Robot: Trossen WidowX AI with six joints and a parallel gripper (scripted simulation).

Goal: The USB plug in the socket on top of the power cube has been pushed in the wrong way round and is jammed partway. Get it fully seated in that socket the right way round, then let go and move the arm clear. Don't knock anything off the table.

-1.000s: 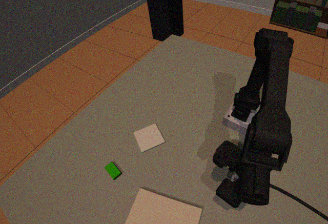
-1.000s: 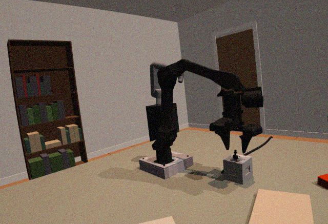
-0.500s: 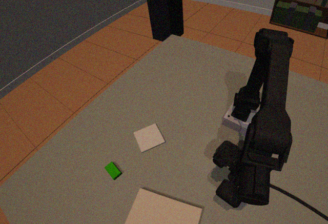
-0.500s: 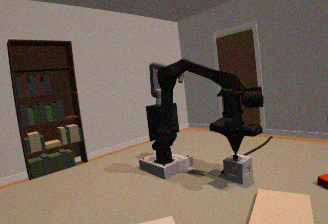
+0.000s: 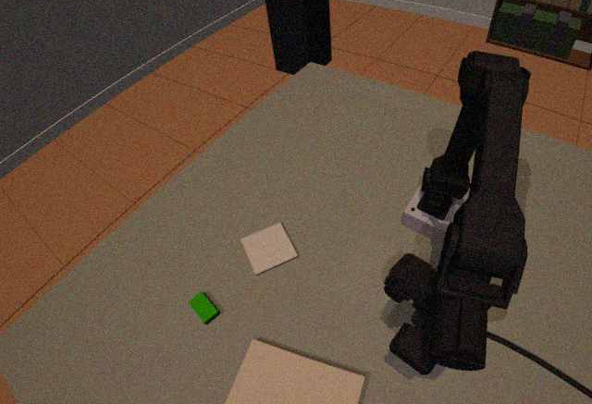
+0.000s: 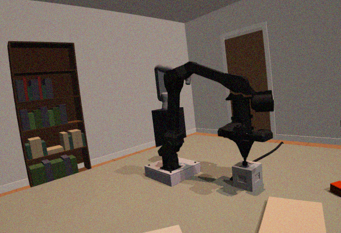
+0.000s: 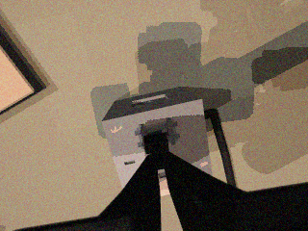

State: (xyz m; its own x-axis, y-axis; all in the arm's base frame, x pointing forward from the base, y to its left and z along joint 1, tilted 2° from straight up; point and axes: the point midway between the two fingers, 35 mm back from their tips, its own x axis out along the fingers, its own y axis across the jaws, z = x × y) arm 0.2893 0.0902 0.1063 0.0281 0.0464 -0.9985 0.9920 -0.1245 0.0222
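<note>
The grey power cube (image 6: 241, 180) (image 7: 121, 144) stands on the table below the gripper. The small black USB plug (image 6: 244, 163) (image 7: 156, 143) stands upright at the cube's top; its lower end and the socket around it are too dark to make out, so its depth and facing cannot be told. My gripper (image 6: 244, 159) (image 7: 159, 160) points straight down and is shut on the plug, fingertips just above the cube's top face. In the top view the arm hides the fingertips and plug.
A black cable (image 5: 540, 359) (image 6: 271, 153) (image 7: 223, 146) runs beside the cube. A small pale tile (image 5: 270, 248), a green block (image 5: 203, 307) and a larger pale board (image 5: 296, 375) (image 6: 293, 215) (image 7: 11, 84) lie on the table. A red block (image 6: 336, 187) lies at the right in the exterior view.
</note>
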